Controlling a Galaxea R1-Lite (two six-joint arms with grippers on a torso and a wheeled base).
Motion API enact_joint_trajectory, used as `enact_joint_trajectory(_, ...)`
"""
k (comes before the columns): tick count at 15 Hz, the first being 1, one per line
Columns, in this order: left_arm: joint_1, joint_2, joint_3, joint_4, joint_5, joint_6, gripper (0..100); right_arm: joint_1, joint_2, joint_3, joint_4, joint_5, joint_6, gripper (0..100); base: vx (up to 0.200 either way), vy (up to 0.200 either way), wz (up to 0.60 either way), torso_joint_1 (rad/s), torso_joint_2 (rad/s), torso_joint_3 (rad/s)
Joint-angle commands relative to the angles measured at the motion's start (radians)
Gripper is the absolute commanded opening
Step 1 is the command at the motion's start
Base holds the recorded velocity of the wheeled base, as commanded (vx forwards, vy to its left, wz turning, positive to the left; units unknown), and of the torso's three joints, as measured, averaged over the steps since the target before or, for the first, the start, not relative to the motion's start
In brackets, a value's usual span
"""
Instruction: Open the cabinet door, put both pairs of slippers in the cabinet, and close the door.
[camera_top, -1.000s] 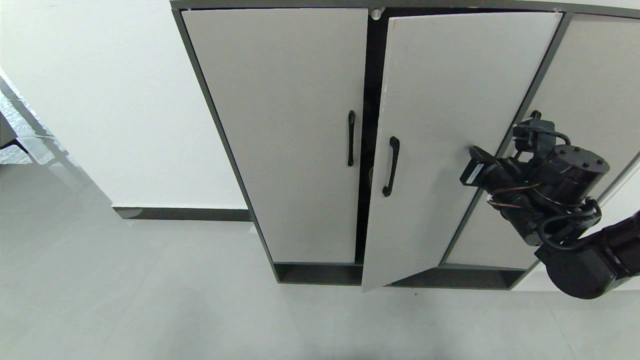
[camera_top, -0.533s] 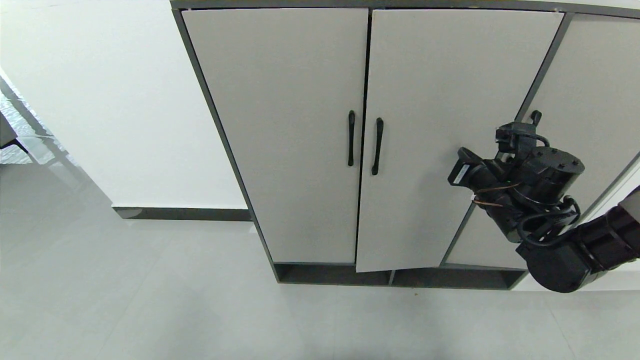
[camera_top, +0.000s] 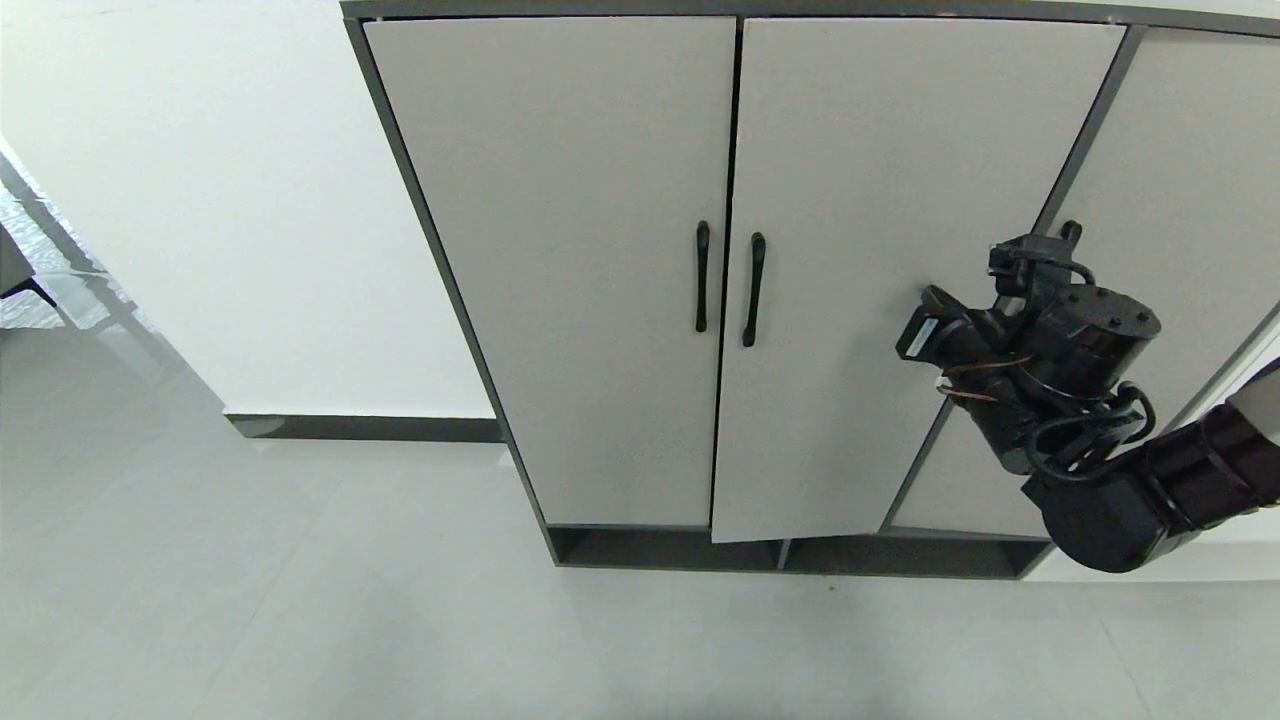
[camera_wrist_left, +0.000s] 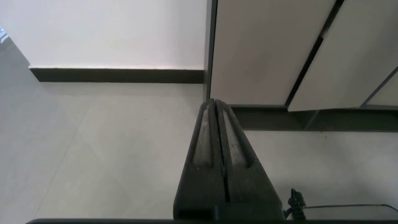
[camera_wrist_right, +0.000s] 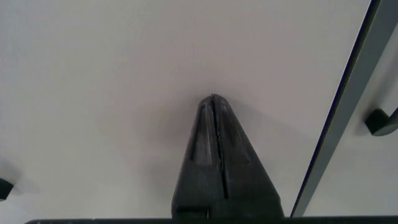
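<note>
The grey cabinet (camera_top: 450, 300) stands against the wall with the left door flush in its frame and the right door still slightly ajar. The left door (camera_top: 560, 250) and right door (camera_top: 880, 200) each carry a black handle (camera_top: 702, 276) (camera_top: 754, 290) at the centre gap. My right gripper (camera_wrist_right: 213, 99) is shut, empty, its tip against the right door's (camera_wrist_right: 124, 62) face close to the hinge side. My right wrist (camera_top: 1050, 350) hangs in front of that door edge. My left gripper (camera_wrist_left: 213, 104) is shut and empty, held level well above the floor, back from the cabinet.
A third door (camera_top: 1190, 180) with its own handle (camera_wrist_right: 380, 121) lies right of the dark frame post (camera_wrist_right: 342, 112). A white wall (camera_top: 230, 200) with a dark baseboard (camera_wrist_left: 118, 74) runs left of the cabinet. Grey tile floor (camera_top: 400, 620) spreads in front.
The right door swung from ajar to nearly closed, still slightly out. My right arm moved in with it, towards the cabinet and slightly left.
</note>
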Motion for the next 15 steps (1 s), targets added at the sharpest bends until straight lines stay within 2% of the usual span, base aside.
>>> enact_joint_trajectory(1, 0.0, 0.001, 0.0, 0.0, 0.0, 0.0, 0, 0.0, 0.007, -0.006, -0.001, -0.001, -0.001, 0, 0.0, 0.0, 0.0, 0.0, 0.0, 0.0)
enact_joint_trajectory(15, 0.0, 0.001, 0.0, 0.0, 0.0, 0.0, 0, -0.007, 0.068, -0.044, -0.001, -0.05, -0.027, 0, 0.0, 0.0, 0.0, 0.0, 0.0, 0.0)
